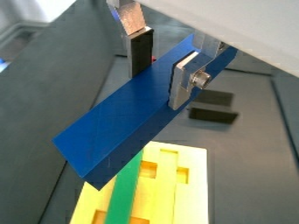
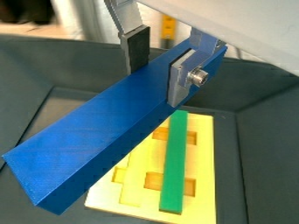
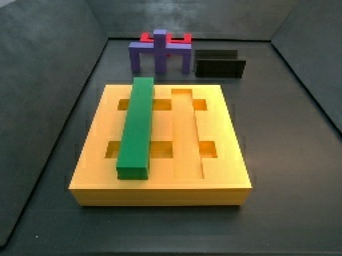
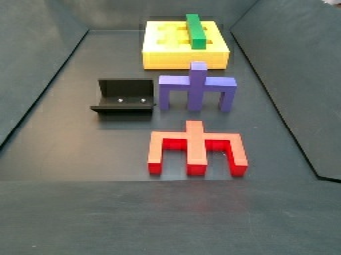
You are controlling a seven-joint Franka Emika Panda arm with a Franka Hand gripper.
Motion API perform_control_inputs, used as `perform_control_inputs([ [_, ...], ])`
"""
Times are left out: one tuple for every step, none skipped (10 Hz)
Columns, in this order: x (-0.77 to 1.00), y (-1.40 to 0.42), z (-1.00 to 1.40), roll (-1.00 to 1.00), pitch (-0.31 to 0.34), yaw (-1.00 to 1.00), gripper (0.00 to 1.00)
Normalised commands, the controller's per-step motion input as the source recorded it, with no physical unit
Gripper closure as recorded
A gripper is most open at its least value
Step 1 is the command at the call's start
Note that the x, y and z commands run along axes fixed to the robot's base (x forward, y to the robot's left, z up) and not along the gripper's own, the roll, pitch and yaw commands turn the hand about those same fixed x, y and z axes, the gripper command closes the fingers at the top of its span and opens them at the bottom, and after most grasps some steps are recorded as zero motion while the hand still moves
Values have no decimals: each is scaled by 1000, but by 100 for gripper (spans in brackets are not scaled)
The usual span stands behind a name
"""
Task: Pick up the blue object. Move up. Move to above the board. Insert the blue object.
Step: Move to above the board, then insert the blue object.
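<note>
A: Status on the blue bar (image 2: 100, 140)?

B: Picked up already. Gripper (image 2: 163, 61) is clamped on it near the middle, fingers either side, high over the floor. Neither side view shows gripper or bar, so it's up out of their frame.

A: Over the board (image 3: 227, 150) yet?

B: Roughly. Both wrist views show the board below the bar, green bar (image 3: 138, 125) sitting in one groove. Purple block (image 4: 197, 88) and fixture (image 4: 123, 97) are off to the side.

A: Left?

B: Line up w/ an open groove, lower, insert, I'd say.
</note>
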Motion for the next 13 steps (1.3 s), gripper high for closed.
perform_control_inputs([
  [27, -19, 28, 19, 105, 1000, 100],
  [29, -19, 28, 22, 117, 1000, 100],
  [31, -18, 31, 28, 140, 1000, 100],
  [35, -18, 32, 35, 164, 1000, 100],
  [42, -19, 34, 47, 209, 984, 100],
  [47, -20, 35, 47, 202, 810, 100],
  [64, -22, 27, 45, 167, 385, 100],
  [67, -23, 28, 43, 159, 259, 100],
  [0, 0, -377, -280, -120, 0, 100],
  [0, -140, -529, -263, -113, 0, 100],
  [14, -263, -520, -256, -143, 0, 100],
  [0, -283, -594, -186, -141, 3, 100],
  [-83, -311, -717, -59, -183, 151, 100],
])
